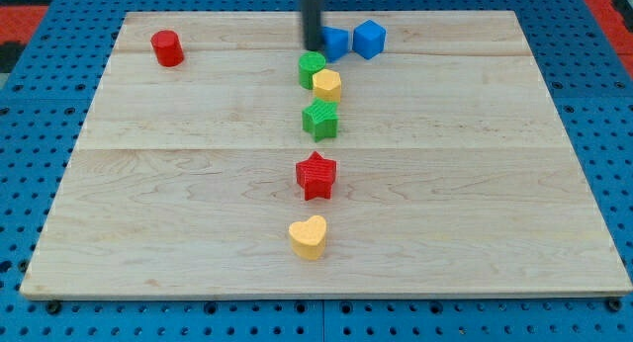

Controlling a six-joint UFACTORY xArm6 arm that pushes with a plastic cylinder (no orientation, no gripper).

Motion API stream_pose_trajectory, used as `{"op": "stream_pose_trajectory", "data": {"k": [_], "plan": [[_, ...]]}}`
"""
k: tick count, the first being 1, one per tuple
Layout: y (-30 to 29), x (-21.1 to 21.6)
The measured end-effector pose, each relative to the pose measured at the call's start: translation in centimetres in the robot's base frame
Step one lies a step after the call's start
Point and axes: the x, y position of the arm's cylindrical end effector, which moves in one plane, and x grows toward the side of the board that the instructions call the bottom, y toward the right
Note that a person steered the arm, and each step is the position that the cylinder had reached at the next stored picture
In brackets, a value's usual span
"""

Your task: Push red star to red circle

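No readable writing shows. The pale wooden surface carries 8 blocks: 2 red, 2 blue, 2 green, 2 yellow. The red star sits centrally, well apart from the red circle at top left. No claw exists; the rod's tip is beside a blue block.

My rod comes straight down from the view's top edge, a little left of centre, dark and upright with no visible tilt. Only its lower length shows; the arm above is cut off by the frame. My tip sits at the far part of the bench, near the view's top, its end blunt and dark
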Motion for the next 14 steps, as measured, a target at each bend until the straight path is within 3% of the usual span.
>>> {"op": "stream_pose_trajectory", "data": {"k": [1,3,5,6,7,8,9,10,12,14], "plan": [[3.2,5.3],[-4.5,19.7],[-0.3,23.9],[-5.1,25.9],[-10.5,26.7],[-8.7,28.4],[-16.7,28.8],[-22.4,25.1],[-27.6,28.0],[-26.7,19.8]]}}
